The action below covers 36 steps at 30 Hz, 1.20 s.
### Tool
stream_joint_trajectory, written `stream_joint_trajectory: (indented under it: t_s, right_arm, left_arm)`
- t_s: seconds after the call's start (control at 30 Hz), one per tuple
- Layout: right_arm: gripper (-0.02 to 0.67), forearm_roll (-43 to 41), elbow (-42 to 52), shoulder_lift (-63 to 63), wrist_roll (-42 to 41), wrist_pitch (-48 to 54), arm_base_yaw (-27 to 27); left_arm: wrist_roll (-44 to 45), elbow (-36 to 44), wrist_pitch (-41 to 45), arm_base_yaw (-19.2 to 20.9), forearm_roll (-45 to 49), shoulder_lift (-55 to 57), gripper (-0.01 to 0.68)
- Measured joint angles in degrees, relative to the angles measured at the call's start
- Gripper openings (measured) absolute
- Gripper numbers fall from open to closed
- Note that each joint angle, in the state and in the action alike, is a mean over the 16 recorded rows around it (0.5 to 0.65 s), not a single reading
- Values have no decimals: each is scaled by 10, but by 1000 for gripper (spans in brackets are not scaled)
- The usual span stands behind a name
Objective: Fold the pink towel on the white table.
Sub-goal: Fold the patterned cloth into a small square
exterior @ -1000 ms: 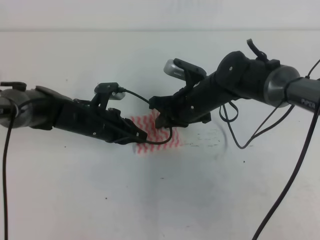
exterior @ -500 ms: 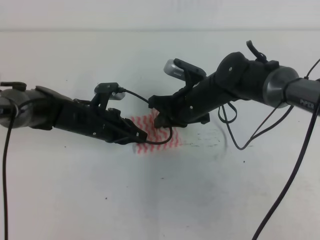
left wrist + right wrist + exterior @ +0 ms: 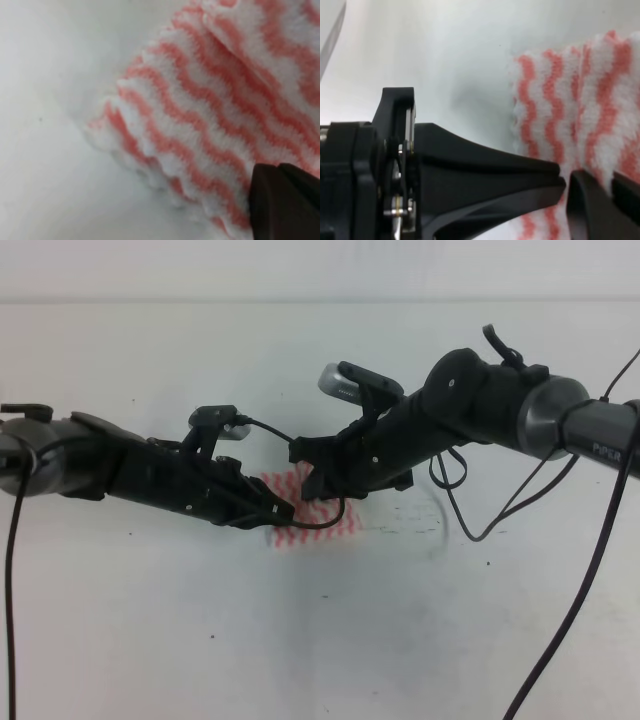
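Starting on the left of the high view, I've got plenty of bare room: the large plain white counter (image 3: pixel 150 620) with its small dark specks runs open to the near edge, and only a black cable (image 3: pixel 12 570) hangs down that side. My left arm comes in low from the left edge, stretched nearly flat and angled slightly down toward the middle. The left gripper (image 3: pixel 282 511) sits at the left edge of the thin pink-and-white wavy-striped towel (image 3: pixel 325 525), which lies bunched small at the centre of the counter, between the two arms. On the left wrist view the towel's scalloped edge (image 3: pixel 150 160) lies on the counter with a second layer folded over it at top right; one dark fingertip (image 3: pixel 282 200) shows at the bottom right, right against the cloth. I cannot tell how far that gripper is open or whether it grips anything.

Moving right, the right gripper (image 3: pixel 312 486) is over the towel's upper edge. On the right wrist view its two black fingers (image 3: pixel 520 185) nearly meet at the tips right at the striped cloth (image 3: pixel 570 110); I cannot tell if cloth is pinched between them. The right arm descends from the upper right, elbow raised, cables (image 3: pixel 560 620) looping below it. The counter right of the towel carries faint scuff marks (image 3: pixel 425 525).
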Motion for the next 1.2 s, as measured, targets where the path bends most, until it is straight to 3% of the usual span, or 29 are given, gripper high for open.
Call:
stream_joint_trajectory:
  t_s: [1.2]
  right_arm:
    - [-15, -9, 0, 1, 0, 1, 0]
  left_arm:
    - [-10, -1, -16, 0, 72, -23, -3]
